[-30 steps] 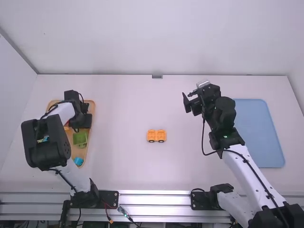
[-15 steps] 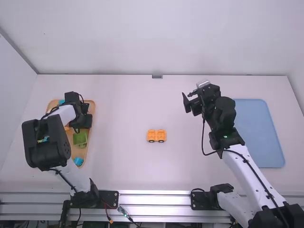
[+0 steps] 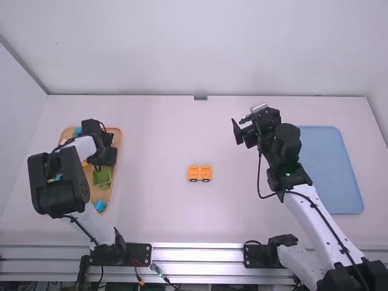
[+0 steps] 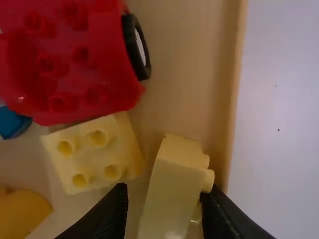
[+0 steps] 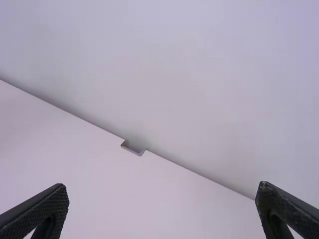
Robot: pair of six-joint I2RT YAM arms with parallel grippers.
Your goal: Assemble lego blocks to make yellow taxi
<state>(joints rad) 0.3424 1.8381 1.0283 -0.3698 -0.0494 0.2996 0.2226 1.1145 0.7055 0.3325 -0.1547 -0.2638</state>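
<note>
Smooth yellow plastic block [image 4: 172,191], matt wooden tray [image 4: 235,99]

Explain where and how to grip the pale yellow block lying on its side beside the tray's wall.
From above, probably, pinching the pale yellow block across its narrow width: it lies with studs toward the tray's wall, and the left gripper, open, straddles it.

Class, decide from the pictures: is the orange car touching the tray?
Apart. The high view shows a wide strip of bare table between the car and the tray.
</note>
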